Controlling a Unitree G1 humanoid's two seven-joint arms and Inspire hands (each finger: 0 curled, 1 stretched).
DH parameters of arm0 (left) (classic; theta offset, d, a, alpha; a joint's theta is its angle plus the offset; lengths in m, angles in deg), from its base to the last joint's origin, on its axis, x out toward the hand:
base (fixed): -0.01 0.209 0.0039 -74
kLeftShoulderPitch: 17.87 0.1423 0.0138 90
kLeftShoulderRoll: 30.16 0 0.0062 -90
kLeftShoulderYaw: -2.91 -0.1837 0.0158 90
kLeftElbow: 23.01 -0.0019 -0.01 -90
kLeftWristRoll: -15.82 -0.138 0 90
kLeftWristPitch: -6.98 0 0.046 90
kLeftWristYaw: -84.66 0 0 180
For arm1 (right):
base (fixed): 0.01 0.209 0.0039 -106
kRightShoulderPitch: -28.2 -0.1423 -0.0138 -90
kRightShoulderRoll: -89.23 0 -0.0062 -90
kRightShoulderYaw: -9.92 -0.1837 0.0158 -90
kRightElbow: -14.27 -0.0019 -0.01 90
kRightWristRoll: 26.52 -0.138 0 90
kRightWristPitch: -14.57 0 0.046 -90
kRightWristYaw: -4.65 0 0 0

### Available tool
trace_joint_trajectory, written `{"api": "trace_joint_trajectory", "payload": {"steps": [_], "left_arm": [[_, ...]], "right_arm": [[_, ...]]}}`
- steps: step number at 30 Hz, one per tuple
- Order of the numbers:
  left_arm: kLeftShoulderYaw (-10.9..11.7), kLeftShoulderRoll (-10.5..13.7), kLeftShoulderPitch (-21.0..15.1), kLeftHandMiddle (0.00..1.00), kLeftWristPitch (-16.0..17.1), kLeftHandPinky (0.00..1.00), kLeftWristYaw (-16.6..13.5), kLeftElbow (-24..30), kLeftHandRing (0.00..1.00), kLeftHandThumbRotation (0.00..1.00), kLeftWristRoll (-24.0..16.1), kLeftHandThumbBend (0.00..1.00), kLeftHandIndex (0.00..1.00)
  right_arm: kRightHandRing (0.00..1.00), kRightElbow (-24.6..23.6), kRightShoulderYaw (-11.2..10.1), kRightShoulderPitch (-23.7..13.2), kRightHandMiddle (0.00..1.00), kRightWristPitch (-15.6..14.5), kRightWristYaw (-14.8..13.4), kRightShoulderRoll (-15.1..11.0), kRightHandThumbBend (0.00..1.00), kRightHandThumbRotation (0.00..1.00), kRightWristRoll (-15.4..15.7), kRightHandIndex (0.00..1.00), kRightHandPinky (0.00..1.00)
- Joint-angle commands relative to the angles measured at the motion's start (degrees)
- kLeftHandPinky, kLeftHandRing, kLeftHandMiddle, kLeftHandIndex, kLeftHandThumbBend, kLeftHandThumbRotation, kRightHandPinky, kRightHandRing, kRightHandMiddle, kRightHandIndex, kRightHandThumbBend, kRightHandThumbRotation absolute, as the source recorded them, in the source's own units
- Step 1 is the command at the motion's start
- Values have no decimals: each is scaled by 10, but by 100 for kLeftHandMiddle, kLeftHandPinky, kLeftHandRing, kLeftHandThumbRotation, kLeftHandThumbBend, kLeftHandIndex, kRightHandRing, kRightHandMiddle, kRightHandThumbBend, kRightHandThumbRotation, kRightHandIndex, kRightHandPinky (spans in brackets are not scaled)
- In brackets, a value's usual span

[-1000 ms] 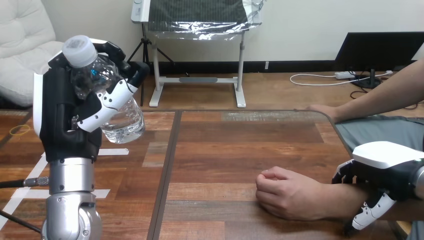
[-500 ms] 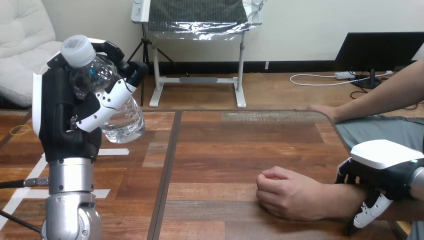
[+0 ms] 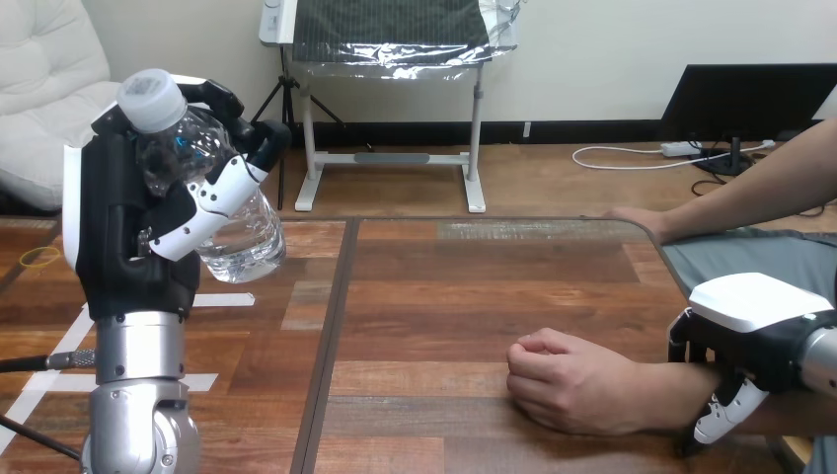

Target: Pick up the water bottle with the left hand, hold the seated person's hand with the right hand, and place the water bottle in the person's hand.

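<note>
Gripping a clear, white-capped water bottle (image 3: 245, 240), the left robot hand (image 3: 123, 232) holds it tilted.

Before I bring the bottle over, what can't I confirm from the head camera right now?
1. Whether the right robot hand grips the person's wrist: head view, its white shell and the wrist hide its underside.
2. Palm of the person's hand: head view, curled shut on the table, covered by its own fingers.
3. Middle of the water bottle: head view, wrapped by the left robot hand.
</note>
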Motion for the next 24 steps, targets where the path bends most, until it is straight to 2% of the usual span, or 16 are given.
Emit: {"api": "trace_joint_trajectory", "payload": {"steps": [1,6,14,24], "left_arm": [[3,0,-37,37,12,23,-1,32,30,0,-1,64,41],[4,0,-36,37,12,23,-2,32,30,0,-1,64,41],[5,-2,-35,37,8,23,-3,34,30,0,7,64,41],[6,-4,-35,36,7,24,-9,36,30,0,11,66,41]], "right_arm": [[53,46,43,25,60,-17,17,38,87,32,7,59,38],[52,55,49,18,59,-27,28,44,90,33,5,60,38],[51,62,57,14,59,-34,27,47,94,34,3,60,37],[51,72,63,13,59,-34,3,53,97,34,10,60,36]]}}
